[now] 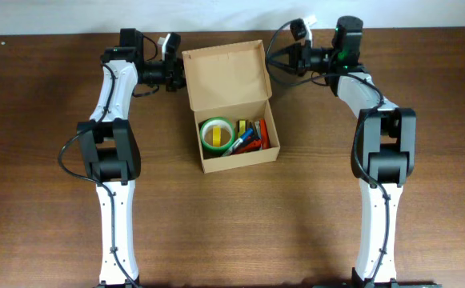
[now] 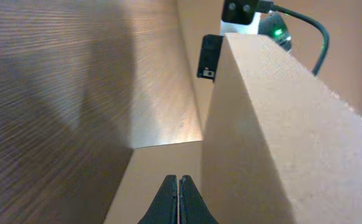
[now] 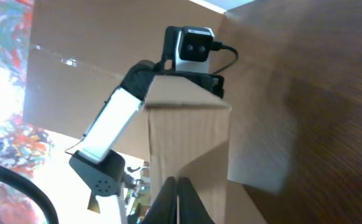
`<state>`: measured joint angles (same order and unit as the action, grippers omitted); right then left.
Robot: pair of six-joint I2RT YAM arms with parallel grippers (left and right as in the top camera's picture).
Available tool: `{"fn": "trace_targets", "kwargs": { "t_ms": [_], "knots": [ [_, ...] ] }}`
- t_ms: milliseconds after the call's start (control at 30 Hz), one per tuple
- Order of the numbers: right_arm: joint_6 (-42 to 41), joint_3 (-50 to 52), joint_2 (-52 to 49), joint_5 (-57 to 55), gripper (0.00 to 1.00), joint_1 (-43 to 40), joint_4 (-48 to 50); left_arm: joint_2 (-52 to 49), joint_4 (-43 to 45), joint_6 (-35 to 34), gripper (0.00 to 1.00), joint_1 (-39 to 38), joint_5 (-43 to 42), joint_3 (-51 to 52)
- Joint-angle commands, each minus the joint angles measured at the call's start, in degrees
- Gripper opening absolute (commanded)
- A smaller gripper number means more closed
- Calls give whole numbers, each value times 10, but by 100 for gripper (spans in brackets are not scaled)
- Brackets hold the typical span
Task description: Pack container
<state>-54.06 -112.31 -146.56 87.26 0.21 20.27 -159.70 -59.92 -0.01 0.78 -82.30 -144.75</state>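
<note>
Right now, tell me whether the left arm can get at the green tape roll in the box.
Probably yes. The container is open, its flap tipped back, so the green tape roll lies uncovered. The left arm sits beside the flap, jaws shut; it must clear the wall and open first.

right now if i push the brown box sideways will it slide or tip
Probably slides: the box is low and wide, flat on the table. Likely light, holding only a tape roll and pens. Its open lid is thin cardboard and may flex.
</note>
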Motion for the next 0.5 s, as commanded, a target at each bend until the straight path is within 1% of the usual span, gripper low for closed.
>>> {"fn": "trace_targets", "kwargs": {
  "t_ms": [0, 167, 333, 467],
  "knots": [
    [-92, -3, -3, 17, 4, 2, 27, -3, 3, 14, 2, 6, -44, -39],
    [-93, -3, -1, 17, 4, 0, 26, -3, 1, 13, 2, 10, -54, -103],
    [-93, -3, 5, 17, 4, -3, 27, -3, -26, 13, 2, 10, -54, -166],
    [-93, -5, 13, 17, 4, -12, 27, -3, -49, 14, 2, 10, -54, -193]
  ]
}}
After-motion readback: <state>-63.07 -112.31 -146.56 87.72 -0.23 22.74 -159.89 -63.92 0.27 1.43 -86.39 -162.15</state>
